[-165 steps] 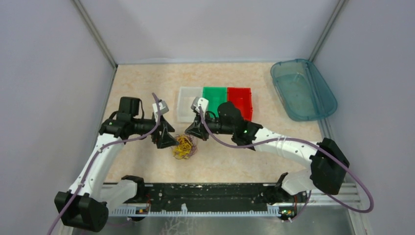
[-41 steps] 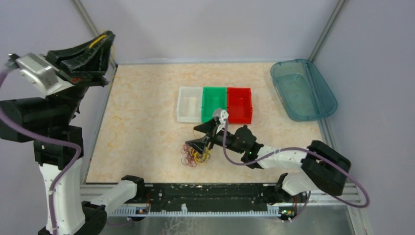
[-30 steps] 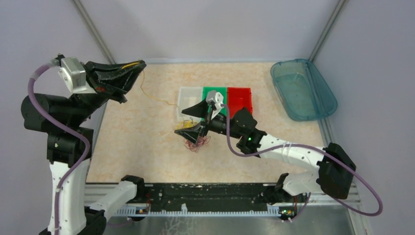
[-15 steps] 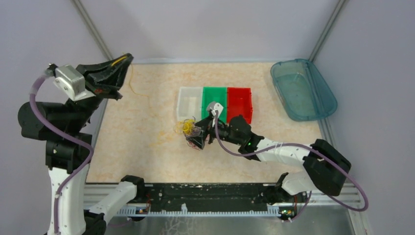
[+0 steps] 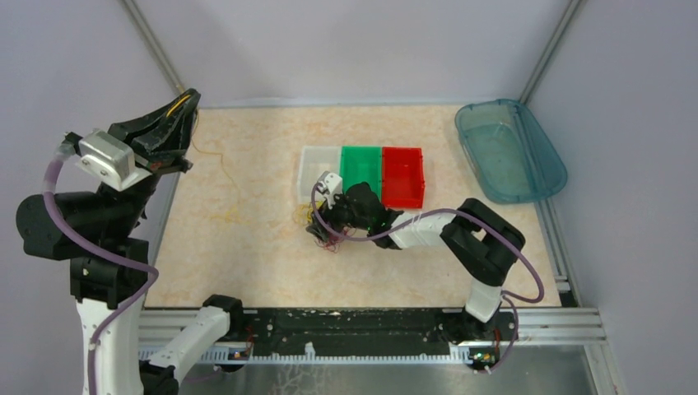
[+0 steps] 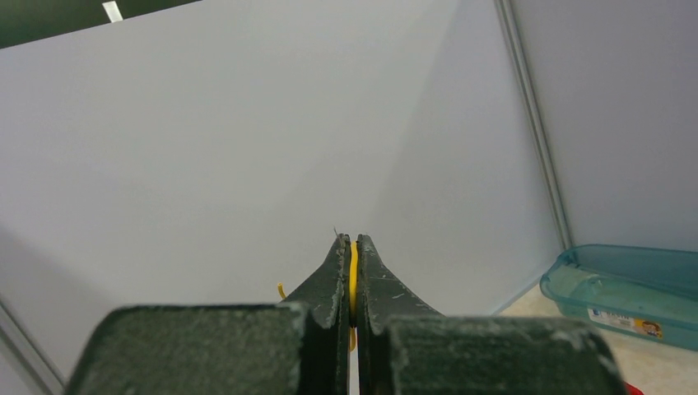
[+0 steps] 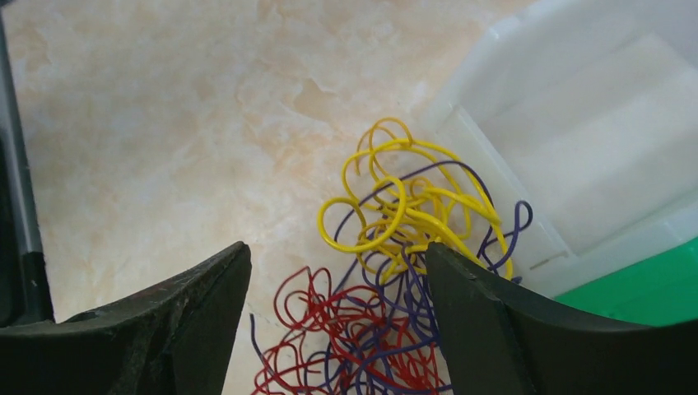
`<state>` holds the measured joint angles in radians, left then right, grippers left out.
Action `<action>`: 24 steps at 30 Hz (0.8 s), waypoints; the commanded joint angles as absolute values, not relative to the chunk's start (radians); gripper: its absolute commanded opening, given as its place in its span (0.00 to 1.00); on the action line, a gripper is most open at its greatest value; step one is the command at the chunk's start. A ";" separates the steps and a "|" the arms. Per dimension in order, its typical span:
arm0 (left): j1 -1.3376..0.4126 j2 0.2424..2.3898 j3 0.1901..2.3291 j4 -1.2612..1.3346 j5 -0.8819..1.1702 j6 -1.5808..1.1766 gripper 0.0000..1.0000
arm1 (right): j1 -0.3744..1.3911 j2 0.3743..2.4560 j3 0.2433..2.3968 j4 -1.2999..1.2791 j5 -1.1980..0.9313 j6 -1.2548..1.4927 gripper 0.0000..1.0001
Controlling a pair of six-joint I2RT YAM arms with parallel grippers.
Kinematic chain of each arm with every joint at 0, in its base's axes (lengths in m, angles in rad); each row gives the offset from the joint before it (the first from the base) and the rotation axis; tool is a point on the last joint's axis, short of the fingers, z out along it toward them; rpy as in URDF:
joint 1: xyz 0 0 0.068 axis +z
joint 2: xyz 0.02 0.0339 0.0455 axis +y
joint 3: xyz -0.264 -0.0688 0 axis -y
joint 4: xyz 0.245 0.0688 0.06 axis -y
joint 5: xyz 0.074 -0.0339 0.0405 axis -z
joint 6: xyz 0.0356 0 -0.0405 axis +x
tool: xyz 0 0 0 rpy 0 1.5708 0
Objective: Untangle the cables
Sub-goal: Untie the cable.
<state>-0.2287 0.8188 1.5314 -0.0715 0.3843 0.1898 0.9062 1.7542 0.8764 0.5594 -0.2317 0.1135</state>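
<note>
The cables lie as a small tangle (image 5: 313, 222) on the table, just in front of the white bin. In the right wrist view its yellow loops (image 7: 395, 206) sit against the bin's corner, with red (image 7: 329, 329) and purple (image 7: 411, 304) strands below. My right gripper (image 7: 337, 251) is open, low over the tangle, one finger on each side of it (image 5: 323, 232). My left gripper (image 5: 188, 103) is raised high at the back left, shut on one yellow cable (image 6: 353, 271). A thin strand of that cable (image 5: 206, 152) trails down toward the table.
White (image 5: 306, 185), green (image 5: 360, 169) and red (image 5: 403, 177) bins stand in a row behind the tangle. A teal tub (image 5: 510, 148) sits at the back right. Grey walls enclose the table on the left, the back and the right.
My right gripper has turned and dropped low over the tangle, its jaws now wide open. My left gripper has closed on the yellow cable and moved high up to the back left.
</note>
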 commanded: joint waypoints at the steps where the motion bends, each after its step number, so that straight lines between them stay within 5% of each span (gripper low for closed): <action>1: -0.229 0.802 1.517 -0.068 0.416 0.171 0.00 | 0.902 1.746 0.866 0.531 -0.214 0.038 0.75; 8: -0.229 0.810 1.515 -0.031 0.409 0.165 0.00 | 0.936 1.699 0.752 0.550 -0.226 0.071 0.49; 15: -0.229 0.821 1.549 -0.014 0.410 0.158 0.00 | 0.956 1.588 0.554 0.653 -0.167 0.184 0.37; 21: -0.229 0.828 1.555 -0.008 0.420 0.144 0.00 | 0.968 1.362 0.400 0.648 -0.131 0.254 0.37; 24: -0.229 0.834 1.555 -0.011 0.432 0.129 0.00 | 0.968 1.232 0.394 0.555 -0.137 0.257 0.52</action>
